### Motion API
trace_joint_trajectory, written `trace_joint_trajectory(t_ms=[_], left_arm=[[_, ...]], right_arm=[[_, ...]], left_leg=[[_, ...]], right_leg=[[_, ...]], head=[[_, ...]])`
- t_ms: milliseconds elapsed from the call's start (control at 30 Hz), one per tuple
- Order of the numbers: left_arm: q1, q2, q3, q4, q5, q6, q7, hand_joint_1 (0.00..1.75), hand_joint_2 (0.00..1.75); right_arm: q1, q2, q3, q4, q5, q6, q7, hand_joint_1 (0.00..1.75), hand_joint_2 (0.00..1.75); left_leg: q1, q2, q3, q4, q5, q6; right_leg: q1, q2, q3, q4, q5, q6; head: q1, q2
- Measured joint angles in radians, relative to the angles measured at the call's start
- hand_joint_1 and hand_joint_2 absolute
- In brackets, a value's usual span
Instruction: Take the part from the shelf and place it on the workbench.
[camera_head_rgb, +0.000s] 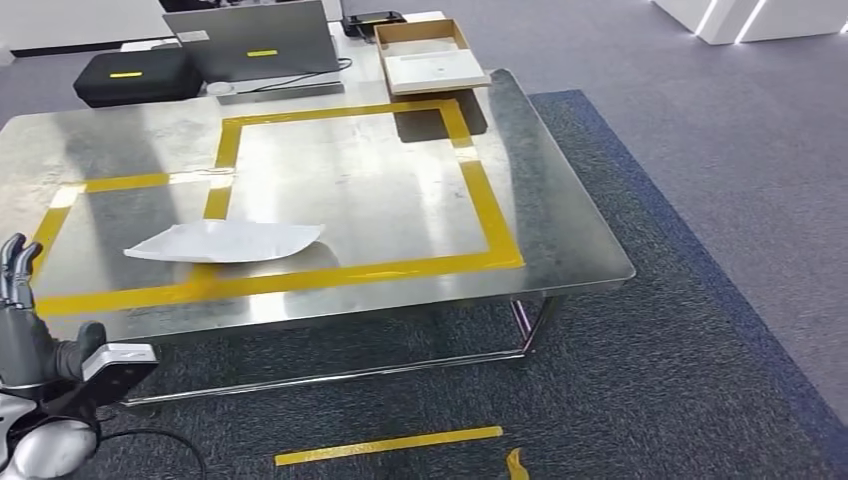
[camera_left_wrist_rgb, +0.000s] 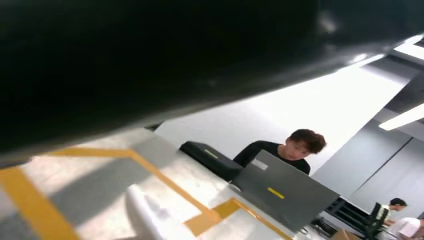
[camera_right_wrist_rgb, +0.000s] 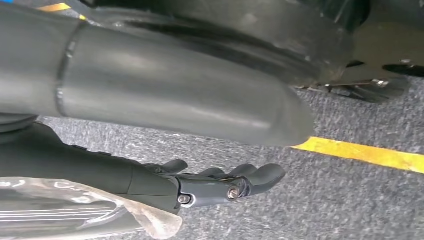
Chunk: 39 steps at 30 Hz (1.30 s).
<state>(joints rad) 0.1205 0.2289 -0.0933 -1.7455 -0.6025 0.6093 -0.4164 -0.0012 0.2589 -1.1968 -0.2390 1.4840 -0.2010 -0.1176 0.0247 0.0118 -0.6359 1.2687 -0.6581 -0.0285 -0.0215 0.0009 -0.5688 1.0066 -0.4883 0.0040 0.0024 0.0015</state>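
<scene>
A white bagged part (camera_head_rgb: 225, 241) lies flat on the steel workbench (camera_head_rgb: 560, 215), across the front yellow tape line; the left wrist view shows it too (camera_left_wrist_rgb: 145, 212). My left hand (camera_head_rgb: 20, 300) is raised at the bench's near left corner, fingers apart and pointing up, holding nothing. My right hand (camera_right_wrist_rgb: 220, 185) hangs low over the carpet. Clear plastic lies beside its wrist, short of the fingers; the visible fingers appear empty.
A grey laptop (camera_head_rgb: 255, 40), a black case (camera_head_rgb: 135, 75) and an open cardboard box (camera_head_rgb: 430, 55) stand along the bench's far edge. A person (camera_left_wrist_rgb: 280, 150) sits behind the laptop. Yellow tape strips (camera_head_rgb: 390, 445) mark the carpet in front of the bench.
</scene>
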Motion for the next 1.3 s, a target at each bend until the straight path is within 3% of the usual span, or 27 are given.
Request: trace_joint_trajectory(t_ms=[33, 67, 133, 200, 300, 333, 367, 467, 500, 533, 567, 600, 633, 700, 733, 800, 833, 867, 967, 1000, 1033, 1067, 1100, 1133, 1167, 1233, 1300], left_arm=[[0.022, -0.013, 0.007, -0.017, 0.023, -0.002, -0.017, 0.00, 0.00], [0.041, -0.025, 0.012, -0.032, 0.043, -0.003, -0.032, 0.00, 0.00], [0.072, -0.048, 0.020, -0.063, 0.071, -0.002, -0.056, 0.00, 0.00], [0.098, -0.067, 0.026, -0.092, 0.094, -0.002, -0.070, 0.00, 0.00], [0.142, -0.105, 0.040, -0.125, 0.142, 0.000, -0.092, 0.00, 0.00], [0.154, -0.120, 0.045, -0.134, 0.154, 0.001, -0.097, 0.00, 0.00], [0.165, -0.132, 0.049, -0.141, 0.160, 0.001, -0.101, 0.00, 0.00], [0.185, -0.160, 0.054, -0.154, 0.179, -0.003, -0.107, 0.00, 0.00], [0.190, -0.170, 0.058, -0.156, 0.204, -0.012, -0.108, 0.00, 0.00], [0.194, -0.183, 0.063, -0.157, 0.243, -0.027, -0.105, 0.00, 0.00], [0.198, -0.201, 0.071, -0.157, 0.293, -0.047, -0.098, 0.00, 0.00], [0.203, -0.224, 0.082, -0.157, 0.344, -0.068, -0.088, 0.00, 0.00], [0.209, -0.248, 0.093, -0.155, 0.389, -0.091, -0.075, 0.00, 0.00], [0.220, -0.295, 0.116, -0.145, 0.454, -0.140, -0.055, 0.00, 0.00], [0.223, -0.315, 0.130, -0.132, 0.475, -0.166, -0.048, 0.00, 0.00], [0.223, -0.351, 0.164, -0.093, 0.496, -0.215, -0.038, 0.00, 0.00], [0.223, -0.367, 0.184, -0.067, 0.498, -0.238, -0.032, 0.00, 0.00], [0.221, -0.381, 0.206, -0.037, 0.493, -0.263, -0.021, 0.00, 0.00], [0.208, -0.405, 0.276, 0.072, 0.453, -0.336, 0.028, 0.00, 0.00], [0.200, -0.407, 0.299, 0.110, 0.442, -0.352, 0.039, 0.00, 0.00], [0.193, -0.409, 0.319, 0.147, 0.433, -0.363, 0.045, 0.00, 0.00], [0.186, -0.412, 0.336, 0.179, 0.429, -0.370, 0.046, 0.00, 0.00], [0.181, -0.413, 0.351, 0.204, 0.426, -0.373, 0.047, 0.00, 0.00], [0.177, -0.415, 0.362, 0.224, 0.424, -0.376, 0.047, 0.00, 0.00], [0.172, -0.417, 0.370, 0.238, 0.423, -0.377, 0.047, 0.00, 0.00], [0.164, -0.421, 0.381, 0.258, 0.421, -0.378, 0.047, 0.00, 0.00], [0.160, -0.426, 0.391, 0.272, 0.418, -0.379, 0.047, 0.00, 0.00]], right_arm=[[0.000, 0.000, 0.000, 0.000, 0.002, -0.002, 0.002, 0.00, 0.00], [-0.001, 0.000, 0.000, 0.000, 0.003, -0.004, 0.005, 0.00, 0.00], [-0.004, 0.001, 0.000, -0.001, 0.008, -0.006, 0.011, 0.00, 0.00], [-0.008, 0.003, -0.001, -0.001, 0.011, -0.007, 0.015, 0.00, 0.00], [-0.012, 0.005, -0.001, -0.002, 0.014, -0.009, 0.023, 0.00, 0.00], [-0.011, 0.005, -0.001, -0.002, 0.014, -0.010, 0.026, 0.00, 0.00], [-0.011, 0.005, -0.002, -0.002, 0.014, -0.011, 0.027, 0.00, 0.00], [-0.013, 0.005, -0.004, -0.004, 0.014, -0.013, 0.029, 0.00, 0.00], [-0.014, 0.005, -0.005, -0.004, 0.014, -0.015, 0.030, 0.00, 0.00], [-0.015, 0.005, -0.006, -0.005, 0.014, -0.017, 0.032, 0.00, 0.00], [-0.015, 0.006, -0.007, -0.006, 0.014, -0.021, 0.035, 0.00, 0.00], [-0.016, 0.006, -0.008, -0.007, 0.014, -0.024, 0.039, 0.00, 0.00], [-0.018, 0.006, -0.009, -0.008, 0.016, -0.029, 0.042, 0.00, 0.00], [-0.023, 0.007, -0.012, -0.010, 0.022, -0.037, 0.047, 0.00, 0.00], [-0.026, 0.007, -0.013, -0.011, 0.026, -0.041, 0.048, 0.00, 0.00], [-0.031, 0.007, -0.014, -0.011, 0.033, -0.045, 0.050, 0.00, 0.00], [-0.033, 0.006, -0.014, -0.010, 0.035, -0.046, 0.051, 0.00, 0.00], [-0.033, 0.005, -0.014, -0.010, 0.036, -0.047, 0.052, 0.00, 0.00], [-0.034, -0.002, -0.015, -0.010, 0.040, -0.045, 0.057, 0.00, 0.00], [-0.035, -0.005, -0.015, -0.010, 0.041, -0.044, 0.057, 0.00, 0.00], [-0.035, -0.008, -0.015, -0.010, 0.042, -0.044, 0.058, 0.00, 0.00], [-0.036, -0.010, -0.015, -0.010, 0.042, -0.043, 0.058, 0.00, 0.00], [-0.037, -0.011, -0.015, -0.009, 0.042, -0.043, 0.058, 0.00, 0.00], [-0.038, -0.012, -0.015, -0.009, 0.042, -0.043, 0.059, 0.00, 0.00], [-0.038, -0.013, -0.015, -0.009, 0.042, -0.043, 0.059, 0.00, 0.00], [-0.040, -0.013, -0.015, -0.009, 0.042, -0.043, 0.059, 0.00, 0.00], [-0.041, -0.014, -0.015, -0.008, 0.042, -0.043, 0.059, 0.00, 0.00]], left_leg=[[0.000, 0.000, 0.009, 0.011, 0.003, 0.002], [-0.001, -0.001, 0.035, -0.015, 0.023, 0.006], [-0.004, -0.003, 0.122, -0.150, 0.074, 0.016], [-0.009, -0.006, 0.185, -0.263, 0.095, 0.023], [-0.014, -0.005, 0.184, -0.287, 0.106, 0.034], [-0.014, -0.003, 0.176, -0.288, 0.115, 0.041], [-0.013, -0.001, 0.166, -0.291, 0.127, 0.051], [-0.015, 0.002, 0.126, -0.290, 0.160, 0.065], [-0.018, 0.002, 0.110, -0.288, 0.171, 0.066], [-0.020, 0.003, 0.094, -0.285, 0.182, 0.066], [-0.021, 0.004, 0.078, -0.282, 0.191, 0.065], [-0.023, 0.004, 0.064, -0.279, 0.200, 0.064], [-0.024, 0.004, 0.052, -0.275, 0.209, 0.063], [-0.027, 0.004, 0.034, -0.268, 0.225, 0.056], [-0.028, 0.005, 0.029, -0.266, 0.235, 0.051], [-0.027, 0.005, 0.022, -0.267, 0.254, 0.040], [-0.025, 0.004, 0.018, -0.265, 0.250, 0.034], [-0.023, 0.002, 0.012, -0.250, 0.225, 0.027], [-0.016, -0.003, -0.014, -0.106, 0.073, 0.009], [-0.014, -0.003, -0.019, -0.046, 0.043, 0.005], [-0.012, -0.003, -0.016, -0.004, 0.040, 0.002], [-0.010, -0.003, -0.002, 0.009, 0.060, 0.000], [-0.008, -0.003, 0.026, -0.012, 0.092, -0.001], [-0.006, -0.003, 0.069, -0.067, 0.120, -0.001], [-0.006, -0.005, 0.119, -0.140, 0.129, 0.001], [-0.008, -0.009, 0.188, -0.260, 0.112, 0.011], [-0.013, -0.011, 0.190, -0.290, 0.104, 0.027]], right_leg=[[0.002, 0.001, -0.009, 0.001, 0.007, -0.001], [0.004, 0.001, -0.018, 0.002, 0.013, 0.000], [0.006, 0.002, -0.032, 0.004, 0.025, 0.005], [0.008, 0.002, -0.040, 0.006, 0.038, 0.014], [0.006, 0.001, -0.045, 0.002, 0.057, 0.035], [0.005, 0.001, -0.050, 0.007, 0.046, 0.041], [0.004, 0.001, -0.060, 0.026, 0.018, 0.045], [0.003, 0.000, -0.105, 0.185, -0.125, 0.052], [0.003, 0.000, -0.112, 0.241, -0.148, 0.053], [0.003, 0.000, -0.106, 0.272, -0.144, 0.053], [0.003, 0.000, -0.085, 0.272, -0.121, 0.052], [0.004, 0.000, -0.047, 0.237, -0.090, 0.049], [0.006, 0.000, 0.007, 0.173, -0.068, 0.044], [0.011, -0.001, 0.120, 0.017, -0.068, 0.033], [0.014, -0.001, 0.152, -0.036, -0.078, 0.029], [0.016, -0.002, 0.159, -0.070, -0.082, 0.022], [0.015, -0.003, 0.149, -0.070, -0.074, 0.017], [0.014, -0.005, 0.140, -0.071, -0.063, 0.010], [0.012, -0.010, 0.101, -0.071, -0.028, -0.006], [0.012, -0.011, 0.089, -0.069, -0.016, -0.006], [0.012, -0.011, 0.073, -0.065, -0.005, -0.005], [0.012, -0.011, 0.056, -0.058, 0.006, -0.003], [0.012, -0.010, 0.039, -0.050, 0.016, -0.001], [0.011, -0.010, 0.019, -0.040, 0.024, 0.003], [0.012, -0.009, 0.002, -0.029, 0.030, 0.008], [0.014, -0.009, -0.022, -0.014, 0.043, 0.020], [0.013, -0.009, -0.033, -0.012, 0.061, 0.034]], head=[[0.000, 0.000], [0.000, 0.000], [0.000, 0.000], [0.001, 0.000], [-0.002, 0.000], [-0.002, 0.000], [0.000, 0.000], [0.005, 0.000], [0.005, 0.000], [0.005, 0.000], [0.005, 0.000], [0.005, 0.000], [0.005, 0.000], [0.005, 0.000], [0.005, 0.000], [0.005, 0.000], [0.005, 0.000], [0.004, 0.000], [-0.001, 0.000], [-0.001, 0.000], [-0.002, 0.000], [-0.002, 0.000], [-0.002, 0.000], [-0.002, 0.000], [-0.003, 0.000], [-0.002, 0.000], [-0.001, 0.000]])
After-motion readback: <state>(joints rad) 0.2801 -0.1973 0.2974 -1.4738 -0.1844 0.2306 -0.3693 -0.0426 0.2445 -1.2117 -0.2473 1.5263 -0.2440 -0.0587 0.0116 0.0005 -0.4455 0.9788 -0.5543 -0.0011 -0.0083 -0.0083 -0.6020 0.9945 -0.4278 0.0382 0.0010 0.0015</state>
